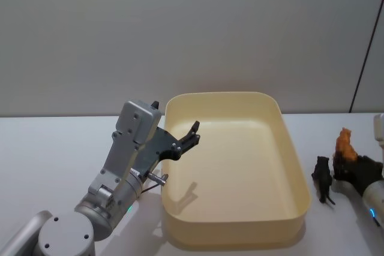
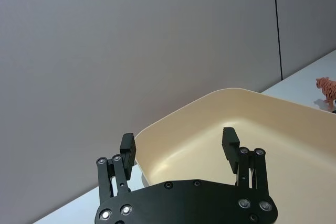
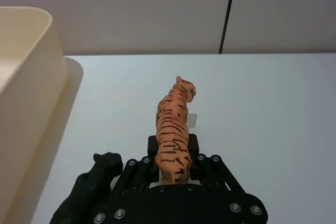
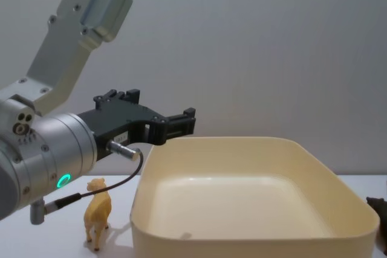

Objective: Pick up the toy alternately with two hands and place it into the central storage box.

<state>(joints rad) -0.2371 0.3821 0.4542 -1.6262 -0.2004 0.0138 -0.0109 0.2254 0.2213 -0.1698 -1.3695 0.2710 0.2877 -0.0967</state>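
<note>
Far left, near side: a small yellow toy animal (image 4: 97, 212) stands on the table (image 1: 54, 148), just beside the left wall of the central storage box (image 1: 240, 97). The left gripper (image 2: 178, 142) hangs over the box's left rim, jaws wide apart, nothing between them.

Right of the box, a black toy animal (image 1: 323, 178) stands on the table. Just beside it the right gripper (image 1: 354, 169) is closed on the hindquarters of the orange striped tiger (image 3: 173, 124).

The tiger looks like light, rigid, smooth plastic. Its narrow flanks suit a flat pinch; the legs are likely too thin.

Whether the tiger's feet are clear of the table cannot be told. The right arm is cut off at the edge.
</note>
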